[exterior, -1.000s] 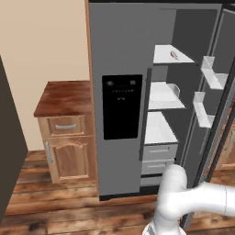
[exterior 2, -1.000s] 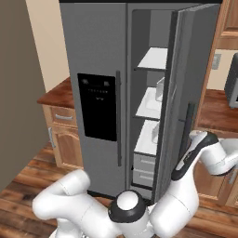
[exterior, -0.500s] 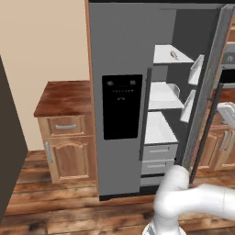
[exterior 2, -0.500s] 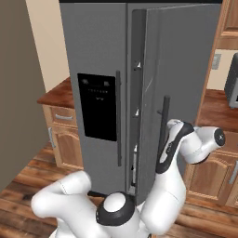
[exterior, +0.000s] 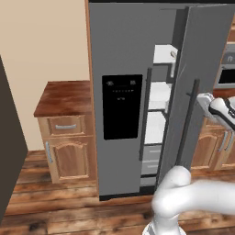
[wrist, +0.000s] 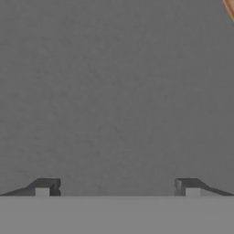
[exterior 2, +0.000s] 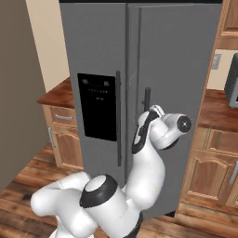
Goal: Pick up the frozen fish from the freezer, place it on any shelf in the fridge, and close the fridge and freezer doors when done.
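The tall grey unit stands in front of me. The freezer door (exterior: 114, 50) with its black dispenser panel (exterior: 121, 106) is shut. The wider fridge door (exterior: 206, 50) stands slightly ajar in the left base view, and white shelves (exterior: 158, 94) show through the gap. A tiny tan lump (exterior: 173, 54), likely the frozen fish, lies on the top shelf. In the right base view the fridge door (exterior 2: 181, 56) looks almost flush. My gripper (wrist: 117, 188) is open with nothing between its fingers, facing the door's flat grey outer face close up. My hand (exterior 2: 155, 120) is against that door beside its handle (exterior 2: 147, 95).
A wooden cabinet with a dark wood counter (exterior: 64, 98) stands left of the unit. More wooden cabinets (exterior 2: 214, 153) and an appliance (exterior: 227, 69) are on the right. A dark panel (exterior: 7, 151) fills the left edge. The floor is wood planks.
The fridge door has swung from wide open to nearly shut, hiding most of the shelves and door bins. My arm has followed it inward, hand against its outer face.
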